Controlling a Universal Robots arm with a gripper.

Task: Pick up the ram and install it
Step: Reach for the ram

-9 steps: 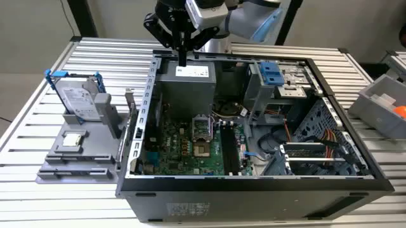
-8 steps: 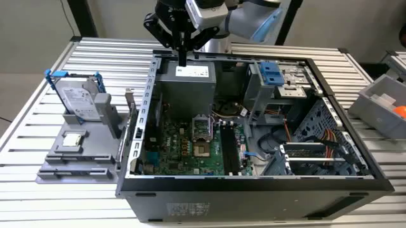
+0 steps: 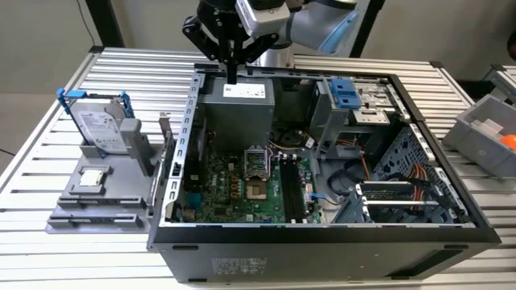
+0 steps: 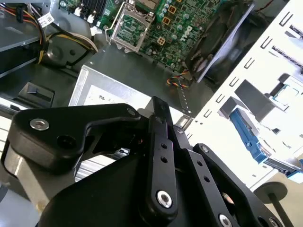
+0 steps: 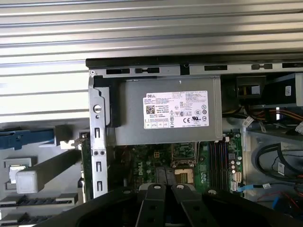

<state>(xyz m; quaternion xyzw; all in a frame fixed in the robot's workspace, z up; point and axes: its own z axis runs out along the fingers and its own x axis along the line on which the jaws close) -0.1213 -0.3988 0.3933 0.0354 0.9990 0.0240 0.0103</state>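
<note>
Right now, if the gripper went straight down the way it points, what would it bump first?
Most likely the grey power supply box, near its white label. The gripper points down right over it, though the depth is hard to judge.

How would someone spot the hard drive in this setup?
Find the open computer case in the middle of the slatted table; a grey parts stand sits beside it on the exterior view's left. The hard drive stands upright at the stand's far end. It is the silver box in a blue frame, unlike the small square chip lying flat nearer the camera.
</note>
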